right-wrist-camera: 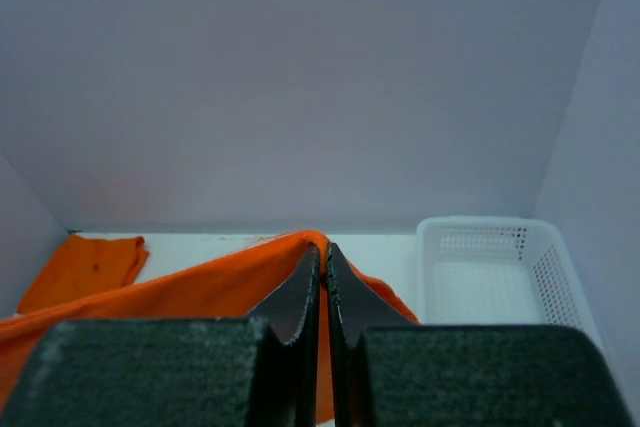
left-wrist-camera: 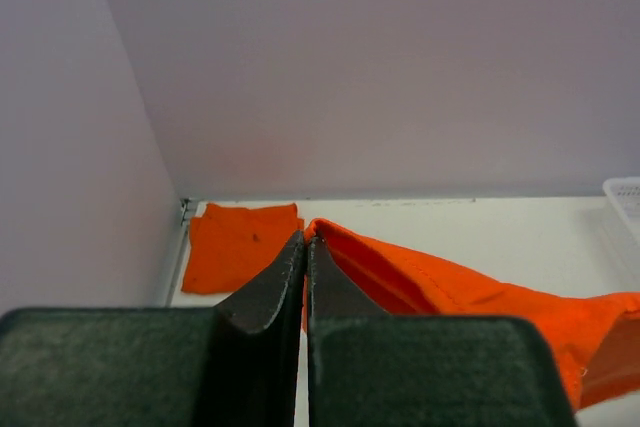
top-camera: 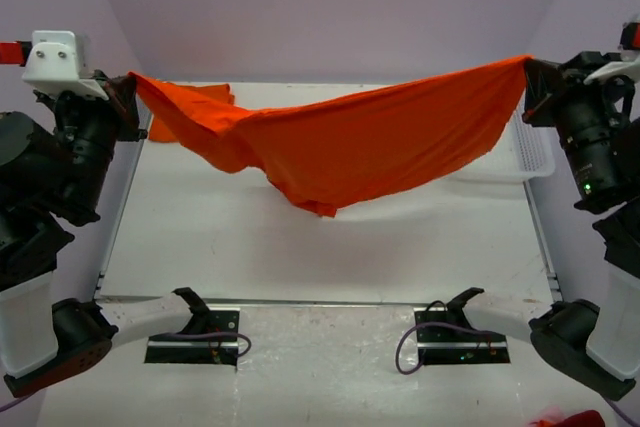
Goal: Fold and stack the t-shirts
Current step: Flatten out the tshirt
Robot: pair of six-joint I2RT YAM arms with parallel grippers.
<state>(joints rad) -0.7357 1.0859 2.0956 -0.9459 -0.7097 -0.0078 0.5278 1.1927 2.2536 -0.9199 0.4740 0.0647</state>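
An orange t-shirt (top-camera: 350, 142) hangs stretched in the air between both arms, sagging in the middle above the table. My left gripper (top-camera: 128, 87) is shut on its left corner, high at the left side; the wrist view shows the cloth (left-wrist-camera: 440, 282) pinched at my left gripper (left-wrist-camera: 306, 237). My right gripper (top-camera: 528, 72) is shut on the right corner, high at the right; the cloth (right-wrist-camera: 200, 282) is pinched at my right gripper (right-wrist-camera: 321, 249). A folded orange t-shirt (top-camera: 185, 112) (left-wrist-camera: 235, 245) (right-wrist-camera: 85, 267) lies flat at the table's back left corner, partly hidden behind the hanging one.
A white lattice basket (top-camera: 535, 157) (right-wrist-camera: 495, 272) stands at the back right of the table, under the right gripper. Lilac walls close in the back and both sides. Arm bases and cables sit at the near edge.
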